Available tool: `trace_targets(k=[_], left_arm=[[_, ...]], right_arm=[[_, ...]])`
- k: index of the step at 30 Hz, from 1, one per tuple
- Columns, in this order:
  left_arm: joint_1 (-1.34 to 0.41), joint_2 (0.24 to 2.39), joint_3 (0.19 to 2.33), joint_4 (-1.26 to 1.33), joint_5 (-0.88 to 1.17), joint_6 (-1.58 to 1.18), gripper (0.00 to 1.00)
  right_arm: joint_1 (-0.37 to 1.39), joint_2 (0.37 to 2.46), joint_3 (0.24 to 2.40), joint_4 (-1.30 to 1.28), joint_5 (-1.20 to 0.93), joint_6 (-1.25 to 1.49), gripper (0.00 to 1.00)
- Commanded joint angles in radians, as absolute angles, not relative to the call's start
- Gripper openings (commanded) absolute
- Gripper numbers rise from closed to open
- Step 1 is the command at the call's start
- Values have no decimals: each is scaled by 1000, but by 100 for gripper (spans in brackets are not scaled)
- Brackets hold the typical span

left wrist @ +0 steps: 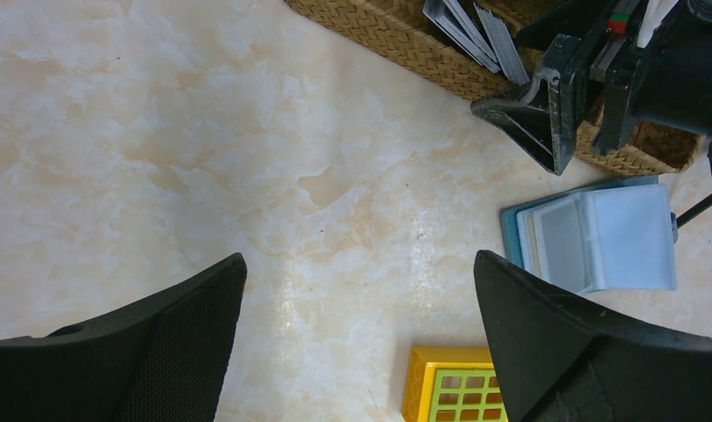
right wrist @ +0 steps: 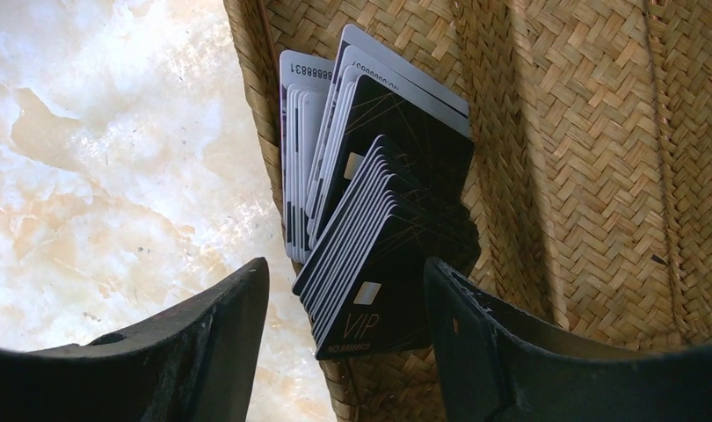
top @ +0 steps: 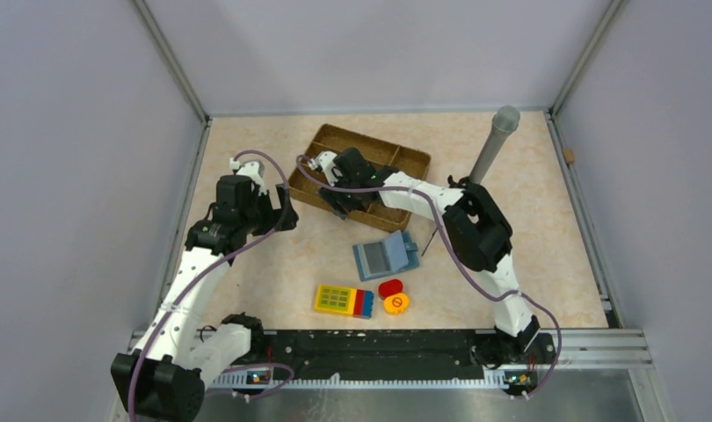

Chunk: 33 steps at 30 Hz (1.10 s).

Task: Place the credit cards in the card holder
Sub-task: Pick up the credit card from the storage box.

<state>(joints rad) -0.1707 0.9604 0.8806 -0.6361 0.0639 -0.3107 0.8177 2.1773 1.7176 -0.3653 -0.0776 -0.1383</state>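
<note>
Worktop [top: 247,264]: beige marble-pattern top. A brown wicker divided tray [top: 405,158] sits at its far middle, set at an angle.

Credit cards [right wrist: 379,229]: a fanned stack of thin black and white cards standing on edge inside the tray, leaning against the woven outer wall on the side toward the left arm. The front black card reads "VIP". From the left wrist view their top edges [left wrist: 475,31] show over the tray rim.

Right gripper [right wrist: 345,264]: reaches down into the tray, jaws spread, one finger on each side of the front cards. A strip of background shows between the left finger [right wrist: 203,343] and the cards, so there is no clamp on them.

Left gripper [left wrist: 359,259]: hangs above bare worktop left of the tray, jaws wide apart, nothing between them.

Card holder [top: 386,257]: a small teal-blue folding wallet lying open and flat, pale blue pockets up, just beside the tray on its near side, right of centre.

A yellow keypad block with a red and blue end [top: 344,301] lies near the worktop's near edge. A red disc [top: 390,287] and an orange disc [top: 395,303] lie just to its right.
</note>
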Motion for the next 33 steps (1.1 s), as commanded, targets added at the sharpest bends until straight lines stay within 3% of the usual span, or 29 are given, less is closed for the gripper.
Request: trace_targets(k=[1, 25, 33], left_arm=[[-164, 961, 880, -601, 75, -298, 99], [-164, 962, 878, -601, 80, -297, 99], [-164, 963, 877, -600, 83, -298, 99]], right_arm=[[841, 2136, 1764, -375, -118, -141, 63], [846, 2064, 1744, -362, -173, -135, 45], [846, 2079, 1748, -378, -183, -138, 34]])
